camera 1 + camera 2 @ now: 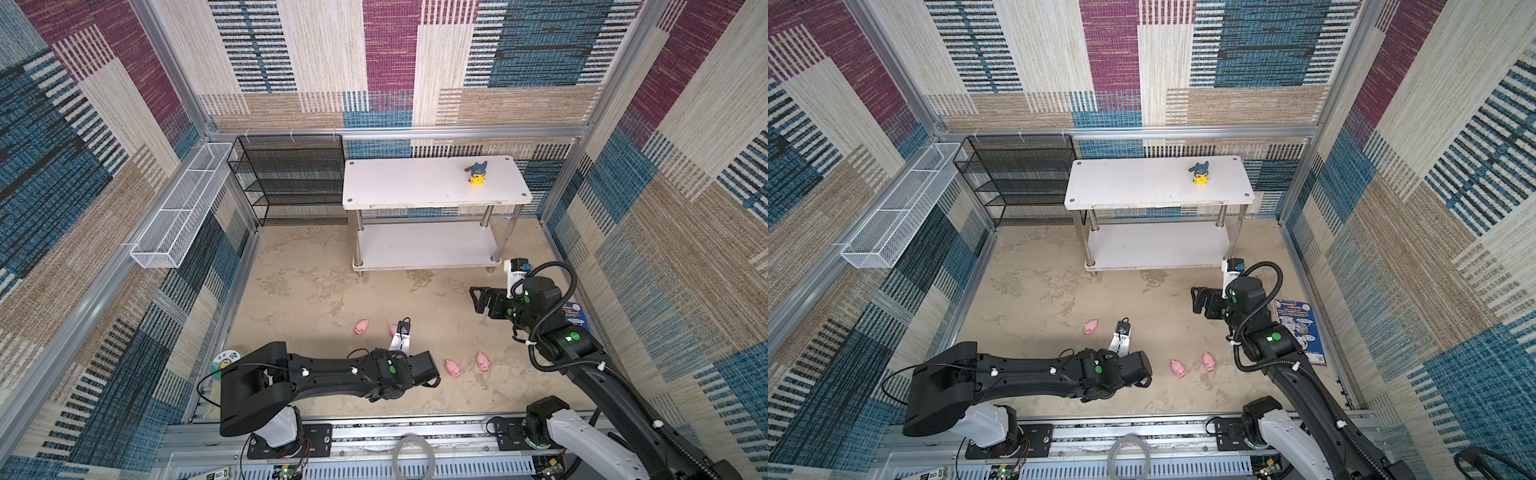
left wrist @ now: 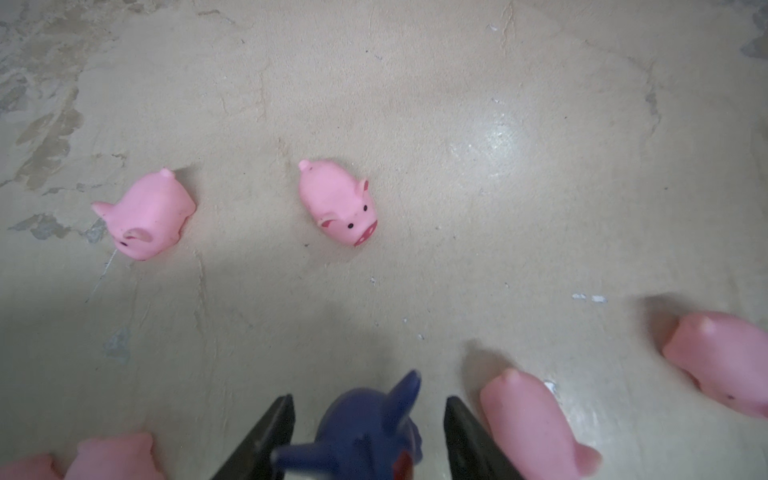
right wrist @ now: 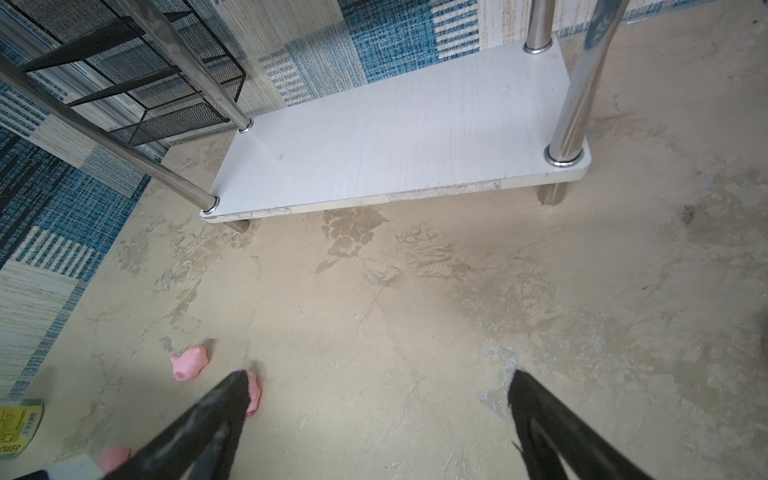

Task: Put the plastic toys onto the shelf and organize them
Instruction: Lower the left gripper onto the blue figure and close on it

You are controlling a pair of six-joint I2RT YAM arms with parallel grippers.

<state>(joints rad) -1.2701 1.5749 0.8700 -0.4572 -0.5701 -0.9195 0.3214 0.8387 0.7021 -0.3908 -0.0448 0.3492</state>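
Six pink pigs, two hooded figurines (one atop shelf)

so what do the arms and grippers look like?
Matte black shells on left arm and right arm, green dots, white shoulder housings, white wrist camera mounts. Ribbed black conduit with white ties on the right. Black tapered fingers on left gripper and right gripper.
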